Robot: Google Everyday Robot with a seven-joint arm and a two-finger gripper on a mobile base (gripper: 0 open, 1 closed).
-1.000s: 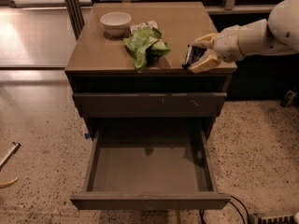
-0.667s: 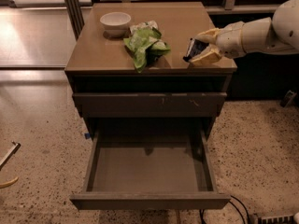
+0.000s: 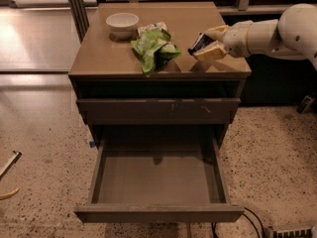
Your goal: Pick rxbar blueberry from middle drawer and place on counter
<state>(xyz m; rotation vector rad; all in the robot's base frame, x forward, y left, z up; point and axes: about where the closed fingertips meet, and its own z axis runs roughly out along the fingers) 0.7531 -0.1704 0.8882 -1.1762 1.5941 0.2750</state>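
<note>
So I'm holding the rxbar blueberry (image 3: 198,42) clamped in the gripper (image 3: 205,46), just above the counter (image 3: 109,58) near its right edge. The middle drawer (image 3: 156,180) is open and bare. Looks like the placing step: lower, release, and stay clear of the green bags (image 3: 152,46).

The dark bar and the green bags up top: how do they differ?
The bar is dark and flat; the green bags are bright and crumpled. The bar is held, tilted, in the gripper at the right side of the counter; the green bags lie loose near its middle. The bar is much smaller than the green bags' heap. Both look like wrapped snacks.
</note>
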